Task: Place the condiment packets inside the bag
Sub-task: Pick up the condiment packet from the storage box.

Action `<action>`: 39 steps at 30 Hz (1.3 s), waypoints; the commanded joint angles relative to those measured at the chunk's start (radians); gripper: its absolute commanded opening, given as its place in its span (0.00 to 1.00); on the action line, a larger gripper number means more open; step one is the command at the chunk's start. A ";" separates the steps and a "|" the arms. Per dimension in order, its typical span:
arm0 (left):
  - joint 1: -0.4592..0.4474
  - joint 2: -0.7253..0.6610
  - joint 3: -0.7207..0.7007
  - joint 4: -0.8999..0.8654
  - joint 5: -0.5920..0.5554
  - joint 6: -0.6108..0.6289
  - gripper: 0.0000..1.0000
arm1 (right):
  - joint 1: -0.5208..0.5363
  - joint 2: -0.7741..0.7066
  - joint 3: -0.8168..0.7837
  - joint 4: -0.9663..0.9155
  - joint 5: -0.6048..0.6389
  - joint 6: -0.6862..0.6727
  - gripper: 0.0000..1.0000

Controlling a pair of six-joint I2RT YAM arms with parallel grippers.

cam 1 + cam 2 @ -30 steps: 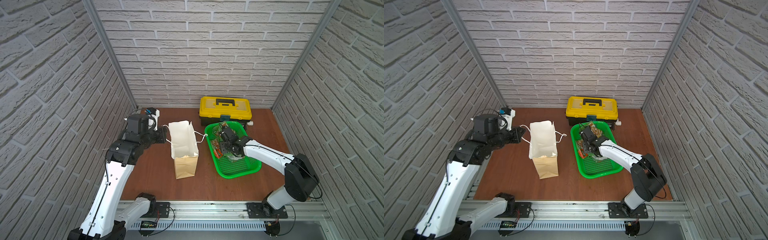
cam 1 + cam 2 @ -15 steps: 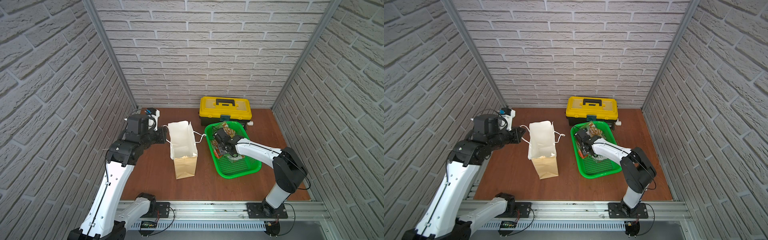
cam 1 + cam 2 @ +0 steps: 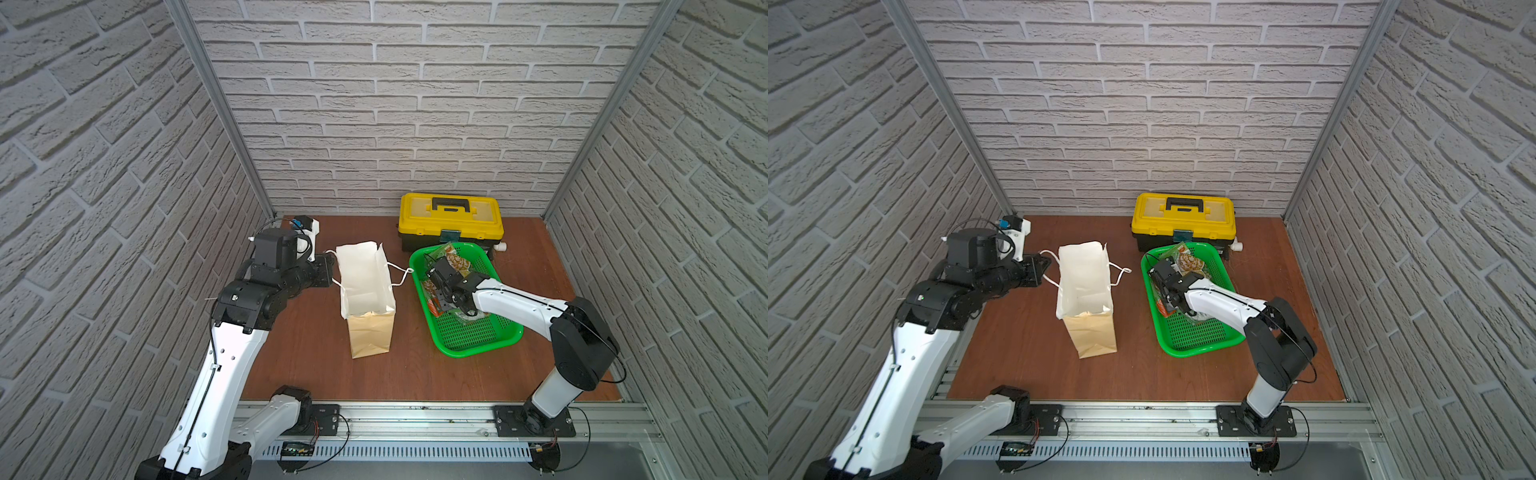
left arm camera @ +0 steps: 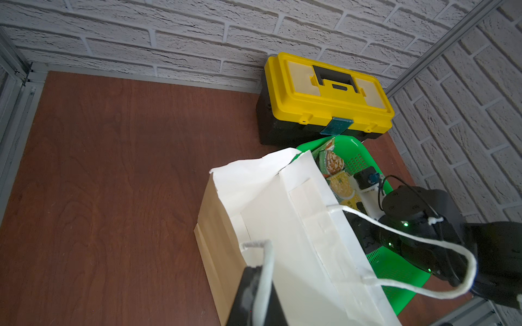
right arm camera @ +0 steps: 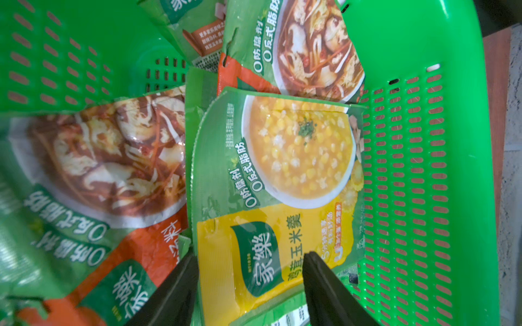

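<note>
The tan paper bag [image 3: 365,286] [image 3: 1084,282] stands open on the wooden floor, its white inside showing. My left gripper [image 3: 328,270] [image 4: 260,285] is shut on its left white cord handle [image 4: 267,254]. Several condiment packets [image 3: 455,262] [image 3: 1187,262] lie in the green basket [image 3: 478,336]. My right gripper [image 3: 435,296] [image 5: 250,256] is down in the basket, open. Its jaws straddle the yellow end of a green corn-soup packet [image 5: 282,175]. Mushroom-soup packets [image 5: 107,158] [image 5: 310,48] lie beside and beyond that packet.
A yellow toolbox [image 3: 451,216] [image 4: 327,93] with a black handle sits against the back wall, just behind the basket [image 3: 1200,340]. The bag's other cord handle [image 3: 399,276] hangs toward the basket. Brick walls close in on three sides.
My right gripper has shifted slightly left inside the basket, and its elbow has swung. The left gripper and the bag have stayed put.
</note>
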State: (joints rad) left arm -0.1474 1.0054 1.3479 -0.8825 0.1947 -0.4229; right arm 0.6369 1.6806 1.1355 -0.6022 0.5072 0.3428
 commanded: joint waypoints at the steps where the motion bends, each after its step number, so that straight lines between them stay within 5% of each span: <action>1: 0.005 -0.010 -0.015 0.031 0.004 0.006 0.06 | 0.009 -0.027 -0.019 -0.021 0.037 -0.005 0.65; 39: 0.005 -0.028 -0.015 0.016 -0.001 0.007 0.06 | 0.060 -0.043 -0.052 -0.036 0.109 -0.042 0.68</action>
State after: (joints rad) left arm -0.1474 0.9894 1.3396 -0.8833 0.1944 -0.4225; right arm 0.6914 1.6867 1.0992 -0.6441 0.6056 0.3141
